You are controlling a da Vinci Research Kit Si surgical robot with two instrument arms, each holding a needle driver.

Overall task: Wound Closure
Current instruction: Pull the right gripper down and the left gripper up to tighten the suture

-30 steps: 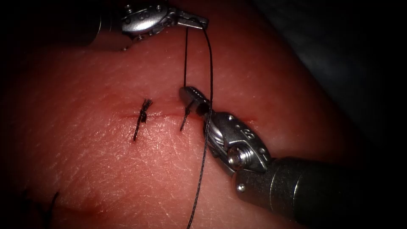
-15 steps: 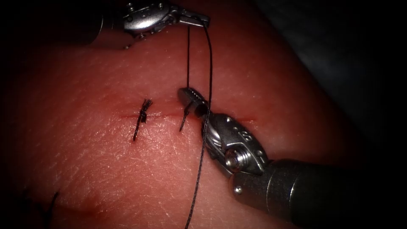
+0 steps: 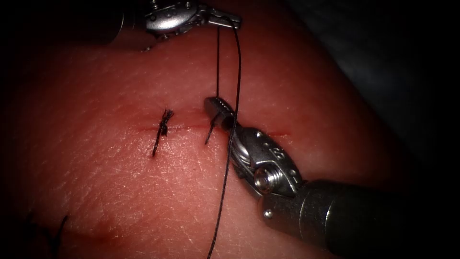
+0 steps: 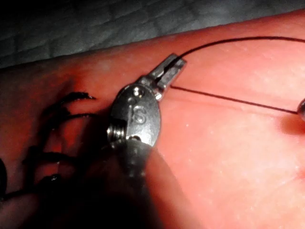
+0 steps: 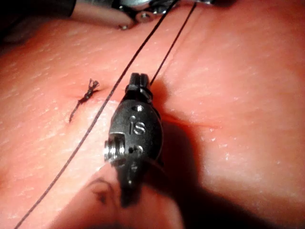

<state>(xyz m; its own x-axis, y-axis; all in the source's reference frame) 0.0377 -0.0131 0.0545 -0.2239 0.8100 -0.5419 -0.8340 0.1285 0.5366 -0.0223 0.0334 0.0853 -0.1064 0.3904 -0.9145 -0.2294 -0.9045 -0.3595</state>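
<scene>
The left tool [image 3: 225,20] is at the far side of the tissue [image 3: 120,192], jaws shut on the thread [image 3: 238,72]. Two strands hang from it. The short one [image 3: 218,62] runs straight down to the tip of the right tool [image 3: 218,109], whose jaws are shut inside a loop of it over the cut [image 3: 187,127], just above a stitch [image 3: 209,133]. The long strand crosses the right tool's jaws and trails to the near edge. In the left wrist view the left tool [image 4: 171,69] pinches both strands [image 4: 228,98]. In the right wrist view the right tool [image 5: 139,82] meets the thin strand.
A tied knot [image 3: 163,125] with frayed cut ends sits on the cut left of the stitch, also visible in the right wrist view as the knot [image 5: 88,90]. Dark thread ends [image 3: 60,230] lie at the near left. The right tool's shaft [image 3: 364,220] covers the near right.
The left tool has shifted a little to the right and away with the thread, and the short strand now stands straighter. The right tool has barely moved.
</scene>
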